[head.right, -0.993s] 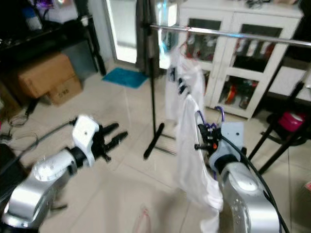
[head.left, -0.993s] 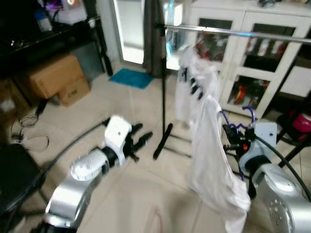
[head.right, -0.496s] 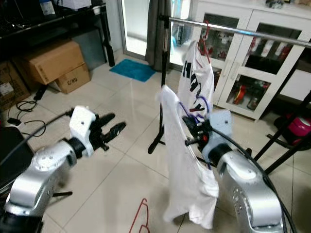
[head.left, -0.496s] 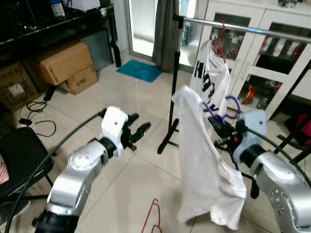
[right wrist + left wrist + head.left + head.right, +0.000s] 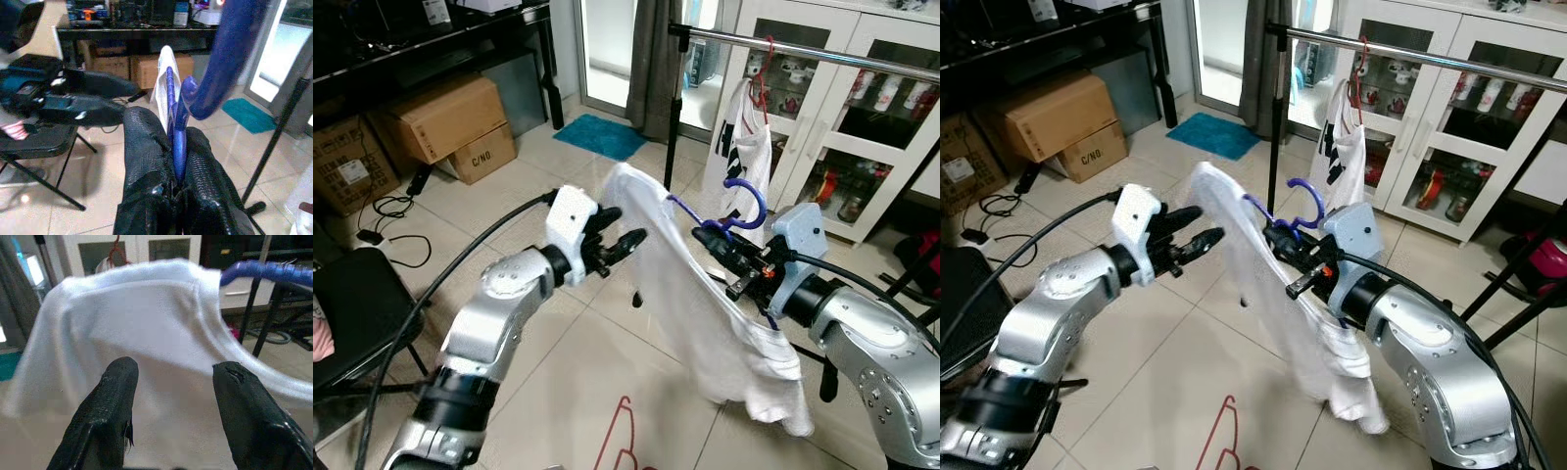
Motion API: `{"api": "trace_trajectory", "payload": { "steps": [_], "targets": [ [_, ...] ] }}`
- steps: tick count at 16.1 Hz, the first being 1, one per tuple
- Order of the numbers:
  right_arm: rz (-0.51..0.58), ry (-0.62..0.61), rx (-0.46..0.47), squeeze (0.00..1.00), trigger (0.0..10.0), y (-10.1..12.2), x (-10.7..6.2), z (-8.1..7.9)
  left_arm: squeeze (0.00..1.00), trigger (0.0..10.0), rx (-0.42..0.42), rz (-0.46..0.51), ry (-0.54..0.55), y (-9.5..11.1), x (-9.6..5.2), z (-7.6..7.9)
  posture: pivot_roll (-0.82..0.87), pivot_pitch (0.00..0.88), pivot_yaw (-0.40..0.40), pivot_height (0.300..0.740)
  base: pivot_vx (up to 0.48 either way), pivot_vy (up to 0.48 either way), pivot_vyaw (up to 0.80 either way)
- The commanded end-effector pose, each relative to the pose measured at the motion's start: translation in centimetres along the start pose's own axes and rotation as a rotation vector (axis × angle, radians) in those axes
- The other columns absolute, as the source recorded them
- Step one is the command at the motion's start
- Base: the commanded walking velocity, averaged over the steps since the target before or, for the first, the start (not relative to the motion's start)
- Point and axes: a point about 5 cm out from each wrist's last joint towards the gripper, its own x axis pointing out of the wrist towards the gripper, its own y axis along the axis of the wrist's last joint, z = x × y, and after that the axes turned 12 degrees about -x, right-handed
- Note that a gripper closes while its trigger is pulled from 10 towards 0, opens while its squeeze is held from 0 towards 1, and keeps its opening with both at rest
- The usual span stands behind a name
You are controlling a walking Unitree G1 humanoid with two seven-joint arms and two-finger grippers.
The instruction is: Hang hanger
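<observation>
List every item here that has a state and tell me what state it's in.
Right pincer: shut on the blue hanger.
Left pincer: open, at the shirt's shoulder.
Blue hanger: held, off the rail, hook up.
White T-shirt: draped on the blue hanger, hanging loose.
Printed shirt: hung on the rail by a red hanger.
Cabinet doors: closed.

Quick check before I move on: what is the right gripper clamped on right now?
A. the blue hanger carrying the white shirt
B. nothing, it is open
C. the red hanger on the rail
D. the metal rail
A: the right gripper is shut on the blue hanger, with the white shirt draped from it.
</observation>
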Motion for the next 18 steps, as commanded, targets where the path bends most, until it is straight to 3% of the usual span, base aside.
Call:
{"api": "trace_trajectory", "payload": {
  "steps": [1,2,3,4,7,8,9,10,11,18],
  "targets": [
    [0.04,0.035,-0.024,0.0,0.0,1.0,0.1,-0.3,0.0,10.0,0.004,-0.006,-0.029,0.1,0.6,0.3,-0.1,0.0,0.019,0.74,0.0,0.0,0.0],
    [0.041,0.038,-0.025,0.0,0.0,1.1,0.1,-0.3,0.0,9.4,0.002,-0.006,-0.038,0.1,0.7,0.4,-0.1,0.0,0.019,0.74,0.0,0.0,0.0],
    [0.042,0.046,-0.028,0.0,0.0,1.1,0.1,-0.4,0.0,1.4,-0.006,-0.002,-0.069,0.0,1.2,0.7,-0.1,0.0,0.019,0.74,0.0,0.0,0.0],
    [0.039,0.054,-0.035,0.0,0.0,1.1,0.2,-0.6,0.0,0.7,-0.009,0.003,-0.091,0.0,1.6,1.0,-0.1,0.0,0.019,0.74,0.0,0.0,0.0],
    [0.039,0.061,-0.038,0.0,0.0,1.2,0.4,-0.6,0.0,2.7,0.0,0.001,-0.052,-0.1,2.3,0.8,-0.11,0.0,0.017,0.74,0.0,0.0,0.0],
    [0.04,0.065,-0.038,0.0,0.0,1.2,0.4,-0.7,0.0,2.6,0.001,-0.001,-0.021,-0.1,2.4,0.4,-0.11,0.0,0.017,0.74,0.0,0.0,0.0],
    [0.041,0.069,-0.038,0.0,0.0,1.2,0.5,-0.7,0.0,1.0,0.001,-0.006,0.002,-0.2,2.5,0.0,-0.11,0.0,0.016,0.74,0.0,0.0,0.0],
    [0.042,0.07,-0.038,0.0,0.0,1.3,0.5,-0.7,0.0,1.0,0.002,-0.007,0.006,-0.2,2.5,-0.1,-0.11,0.0,0.016,0.74,0.0,0.0,0.0],
    [0.042,0.07,-0.038,0.0,0.0,1.3,0.5,-0.7,0.0,0.0,0.001,-0.007,0.006,-0.2,2.5,-0.1,-0.11,0.0,0.016,0.74,0.0,0.0,0.0],
    [0.033,0.059,-0.031,0.0,0.0,1.1,0.6,-0.5,0.0,0.0,-0.003,0.003,-0.027,-0.5,2.8,0.4,-0.11,0.0,0.015,0.74,0.0,0.0,0.0]
  ]
}}
